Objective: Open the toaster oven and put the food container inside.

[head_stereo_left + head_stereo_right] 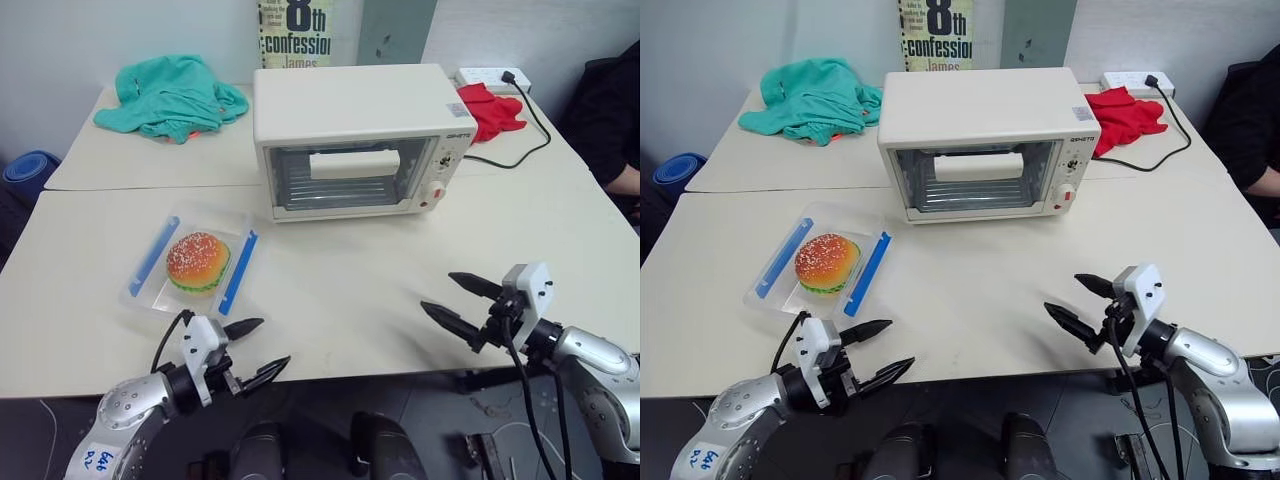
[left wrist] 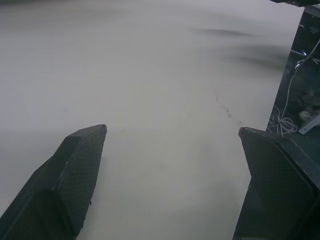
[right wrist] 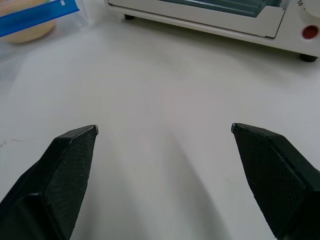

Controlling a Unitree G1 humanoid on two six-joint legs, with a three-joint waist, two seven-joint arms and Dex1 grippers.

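Nothing is done yet: the toaster oven sits at twelve o'clock with its door shut, and the food container lies on the table at ten o'clock. The left gripper and right gripper hang wide open and empty.

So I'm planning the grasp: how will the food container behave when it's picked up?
The food container is shallow, thin clear plastic, so probably light and a bit flexible. Its smooth walls may be slippery. The round toy hamburger inside could shift if it's tilted.
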